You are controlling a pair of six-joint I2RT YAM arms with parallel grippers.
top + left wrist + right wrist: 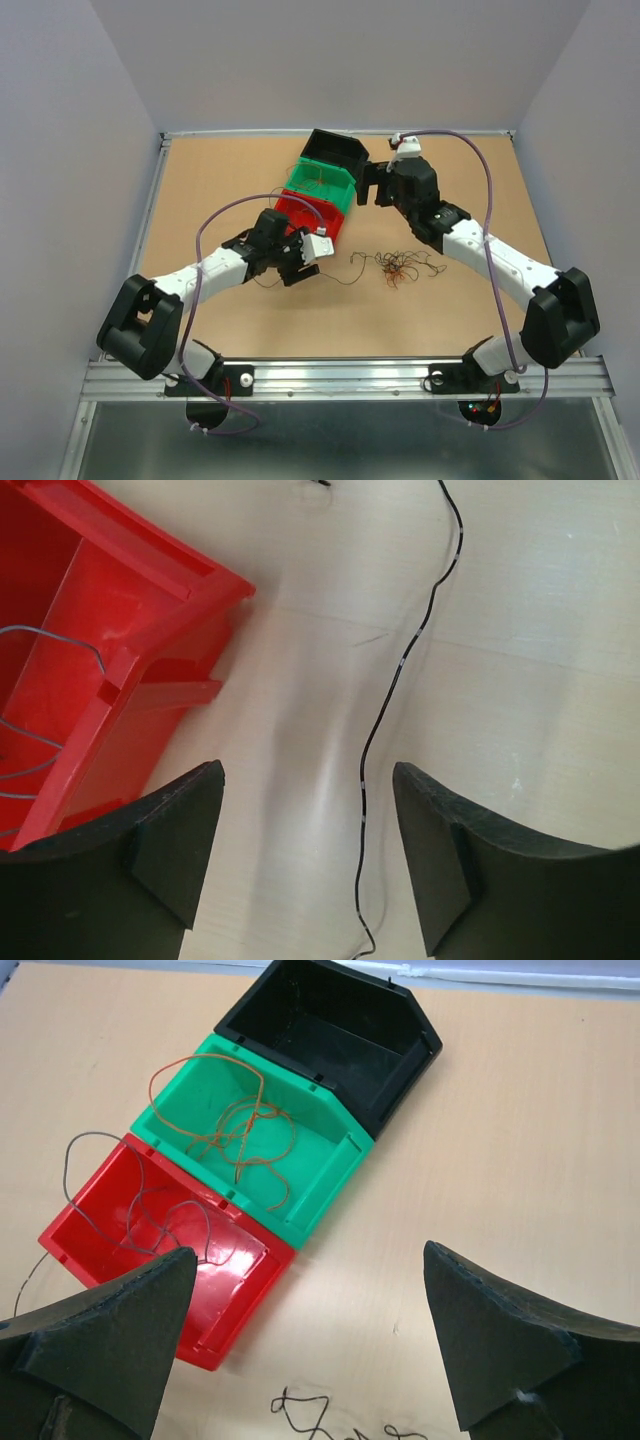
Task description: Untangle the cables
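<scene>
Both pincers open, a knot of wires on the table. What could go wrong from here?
1. The black wire under the open left pincer is hair-thin and flat on the table; the pincer may close without catching it.
2. A grey wire loops over the red bin rim close by; it could snag and get dragged out.
3. If the black wire runs into the knot, pulling may drag the whole knot.

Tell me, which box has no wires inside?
The black bin, at the far end of the row, looks empty. The green bin next to it holds orange wire, and the red bin holds thin grey wire.
</scene>
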